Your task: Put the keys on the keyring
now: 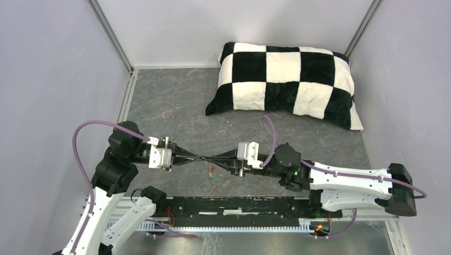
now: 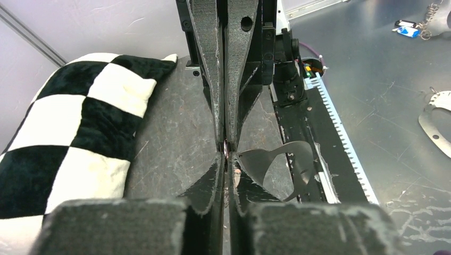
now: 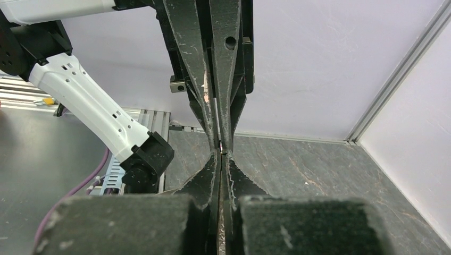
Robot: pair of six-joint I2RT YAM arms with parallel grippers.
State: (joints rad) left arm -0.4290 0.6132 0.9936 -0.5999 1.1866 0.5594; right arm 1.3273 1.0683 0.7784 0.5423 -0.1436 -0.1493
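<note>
Left gripper and right gripper both clenched, tips meeting at small ring, keyring alongside.

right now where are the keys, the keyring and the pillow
keys (image 1: 211, 170): top view, on the red tag
keyring (image 2: 254, 162): left wrist view, on its flat face, left of the cut-out
pillow (image 1: 282, 69): top view, on a white square in its far row
</note>
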